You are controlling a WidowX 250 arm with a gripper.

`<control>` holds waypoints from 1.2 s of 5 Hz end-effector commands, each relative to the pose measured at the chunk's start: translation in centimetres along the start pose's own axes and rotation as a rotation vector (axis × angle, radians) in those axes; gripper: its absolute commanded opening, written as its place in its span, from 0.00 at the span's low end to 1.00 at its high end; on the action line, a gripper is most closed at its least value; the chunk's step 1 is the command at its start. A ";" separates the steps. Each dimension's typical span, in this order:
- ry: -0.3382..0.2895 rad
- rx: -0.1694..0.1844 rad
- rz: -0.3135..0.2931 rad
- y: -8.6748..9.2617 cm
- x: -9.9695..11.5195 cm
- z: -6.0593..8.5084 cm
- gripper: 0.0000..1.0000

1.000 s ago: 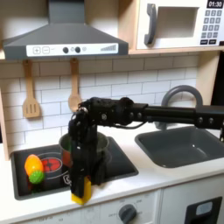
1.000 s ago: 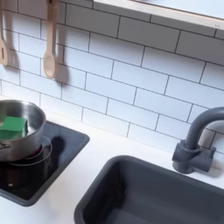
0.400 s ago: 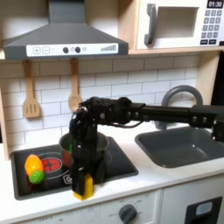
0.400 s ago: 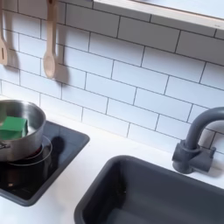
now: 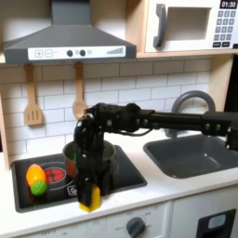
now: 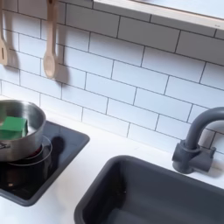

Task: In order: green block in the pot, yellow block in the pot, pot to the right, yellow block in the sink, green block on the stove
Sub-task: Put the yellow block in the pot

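Note:
In the first exterior view my gripper (image 5: 89,195) points down at the front edge of the stove (image 5: 130,172) and is shut on the yellow block (image 5: 91,197), held just above the counter. Right behind the arm stands the silver pot (image 5: 104,153), mostly hidden by it. In the second exterior view the pot (image 6: 26,118) sits on the stove (image 6: 61,149) at the left edge, and the green block (image 6: 13,128) lies inside it. The dark grey sink (image 5: 195,153) with its arched faucet (image 5: 191,100) lies at the first exterior view's right, and also at the second exterior view's lower right, sink (image 6: 175,197).
A rounded orange and lime-green toy fruit (image 5: 35,178) rests on the left burner in the first exterior view. Two wooden utensils (image 5: 33,98) hang on the tiled wall. A range hood (image 5: 65,37) and a microwave (image 5: 191,23) sit overhead.
The gripper has stayed at about the same height with the yellow block over the last second. The pot and the green block have not moved.

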State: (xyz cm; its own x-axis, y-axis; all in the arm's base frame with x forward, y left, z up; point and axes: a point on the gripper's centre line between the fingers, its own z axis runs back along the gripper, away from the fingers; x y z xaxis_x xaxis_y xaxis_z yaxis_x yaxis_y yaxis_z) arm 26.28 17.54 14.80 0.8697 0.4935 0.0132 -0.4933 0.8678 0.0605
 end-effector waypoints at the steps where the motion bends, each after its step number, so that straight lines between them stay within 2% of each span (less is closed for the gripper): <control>1: -0.019 0.000 -0.007 -0.5 -0.2 0.5 0.00; 3: -0.017 -0.010 -0.021 -0.6 -0.1 2.1 0.00; 5: -0.112 -0.028 -0.041 -1.3 1.4 6.7 0.00; 6: -0.149 -0.031 -0.052 -1.9 2.2 8.0 0.00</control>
State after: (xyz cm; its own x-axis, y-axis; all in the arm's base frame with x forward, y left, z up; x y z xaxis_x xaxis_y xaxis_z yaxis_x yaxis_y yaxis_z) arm 29.26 16.16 23.19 0.8873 0.4271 0.1742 -0.4392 0.8977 0.0359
